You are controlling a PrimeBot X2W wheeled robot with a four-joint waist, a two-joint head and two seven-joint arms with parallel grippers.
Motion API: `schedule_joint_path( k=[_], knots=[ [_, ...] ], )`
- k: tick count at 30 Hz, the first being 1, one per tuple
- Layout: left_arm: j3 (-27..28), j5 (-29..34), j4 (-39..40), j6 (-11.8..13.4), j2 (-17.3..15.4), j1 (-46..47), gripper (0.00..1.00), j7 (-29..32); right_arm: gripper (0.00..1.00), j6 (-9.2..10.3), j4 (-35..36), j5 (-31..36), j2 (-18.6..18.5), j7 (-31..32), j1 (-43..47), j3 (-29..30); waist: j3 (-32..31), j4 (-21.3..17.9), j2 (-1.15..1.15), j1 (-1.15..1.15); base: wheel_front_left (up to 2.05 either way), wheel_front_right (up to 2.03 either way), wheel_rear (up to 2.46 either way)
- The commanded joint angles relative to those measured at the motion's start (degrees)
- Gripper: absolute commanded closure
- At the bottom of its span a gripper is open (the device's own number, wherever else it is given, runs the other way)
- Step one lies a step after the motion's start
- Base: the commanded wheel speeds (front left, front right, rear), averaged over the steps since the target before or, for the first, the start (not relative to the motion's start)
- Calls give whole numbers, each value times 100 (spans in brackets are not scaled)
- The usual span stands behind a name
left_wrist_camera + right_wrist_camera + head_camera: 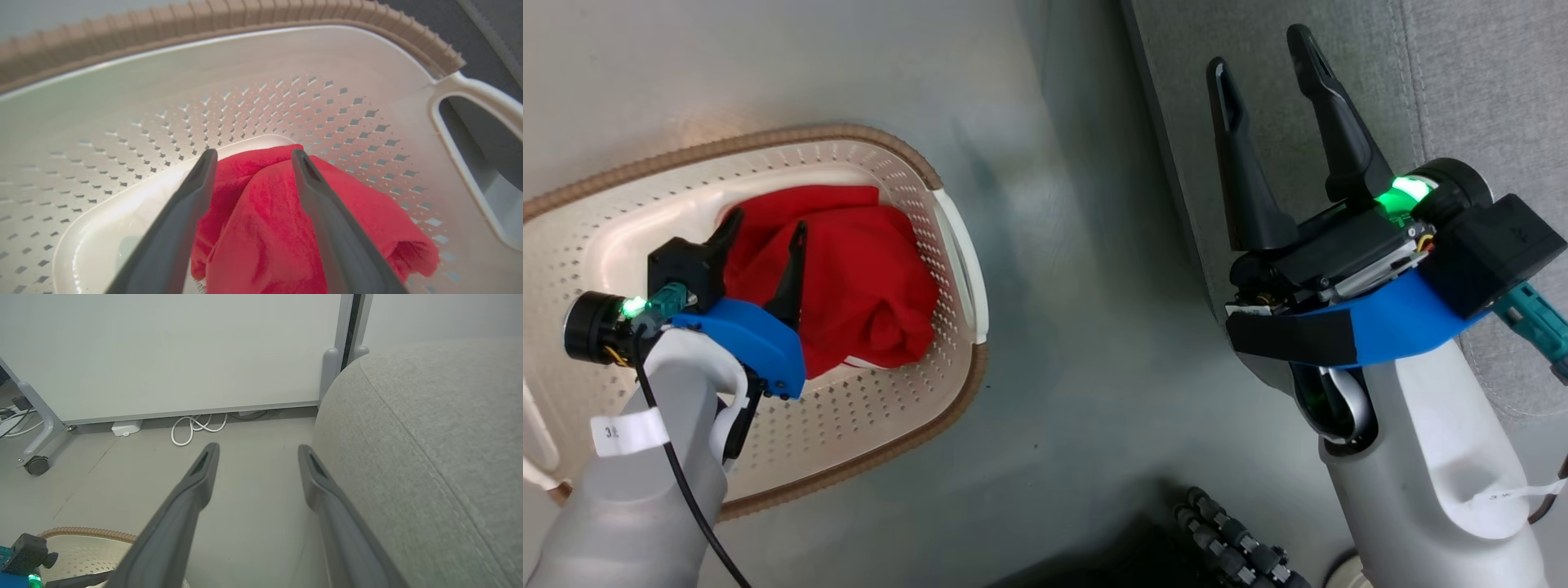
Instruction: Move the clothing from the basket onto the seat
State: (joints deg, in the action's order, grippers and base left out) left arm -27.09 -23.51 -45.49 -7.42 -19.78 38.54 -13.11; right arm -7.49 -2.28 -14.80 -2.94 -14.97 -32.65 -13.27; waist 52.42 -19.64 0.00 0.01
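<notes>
The red clothing (866, 269) lies bunched in the cream basket (915, 188) on the floor at the left. My left gripper (768, 229) is down inside the basket, open, its two fingers over the red pile (265, 228) with no fabric between them yet. Whether the fingers touch the cloth I cannot tell. The basket wall (245, 102) rises behind the fabric. At the right, my right gripper (1262, 57) hangs open and empty over the edge of the grey seat (1462, 73). In the right wrist view its tips (257, 451) frame bare floor beside the seat (429, 437).
A grey floor strip (1078, 286) separates basket and seat. A white panel on wheeled feet (184, 355) stands behind, with a coiled white cable (196, 426) and a small white box (126, 428) at its foot. A dark ribbed hose (1233, 539) lies near my base.
</notes>
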Motion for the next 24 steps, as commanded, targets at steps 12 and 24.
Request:
schedule_joint_path(
  k=[12, 24],
  knots=[
    [-176, -421, -753, 43, -203, 476, 0, 559, 0, -1, 177, -218, 7, -30, -136, -155, 443, -168, 0, -1, 0, 0, 0],
    [-267, -742, -1136, 15, 33, 626, 0, 1303, 0, -1, 198, -231, 8, -31, -14, -71, 467, -126, 0, -1, 0, 0, 0]
  ],
)
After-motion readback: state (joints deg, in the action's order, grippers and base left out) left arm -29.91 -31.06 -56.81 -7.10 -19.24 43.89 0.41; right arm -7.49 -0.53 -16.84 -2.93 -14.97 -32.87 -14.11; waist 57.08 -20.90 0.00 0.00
